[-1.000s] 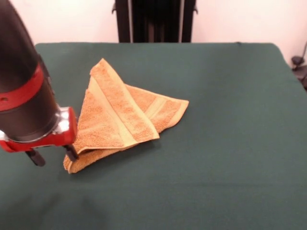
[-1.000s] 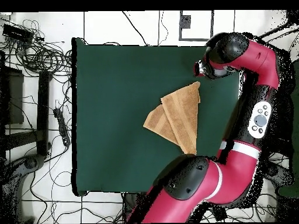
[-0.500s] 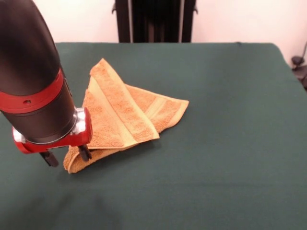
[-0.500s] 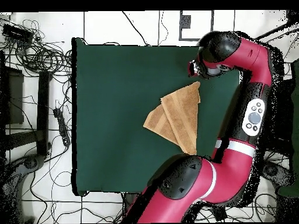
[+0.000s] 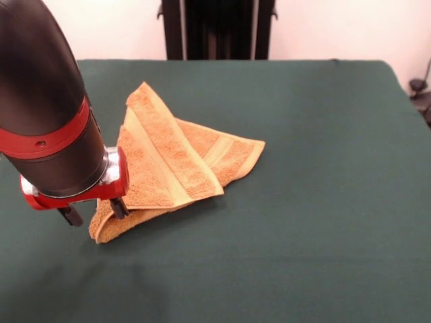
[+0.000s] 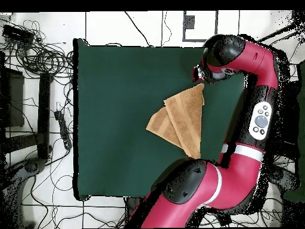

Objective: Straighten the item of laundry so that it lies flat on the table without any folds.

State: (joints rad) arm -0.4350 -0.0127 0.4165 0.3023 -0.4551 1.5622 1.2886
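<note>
The item of laundry (image 5: 168, 168) is an orange-tan towel folded over itself into a rough triangle, left of centre on the green table (image 5: 323, 202). Its ribbed border band runs diagonally across the top layer. My gripper (image 5: 95, 212) hangs over the towel's near-left corner, open, with one finger (image 5: 120, 207) above the cloth edge and the other off to the left of it. In the overhead view the towel (image 6: 179, 116) lies right of the table's (image 6: 113, 107) centre, and the gripper (image 6: 198, 74) sits at its upper right tip.
The arm's thick black and red wrist (image 5: 47, 114) hides the table's left side in the front view. Cables and stands (image 6: 36, 89) lie on the floor left of the table in the overhead view.
The gripper has shifted slightly sideways at the towel's near-left corner. The towel has kept its shape.
</note>
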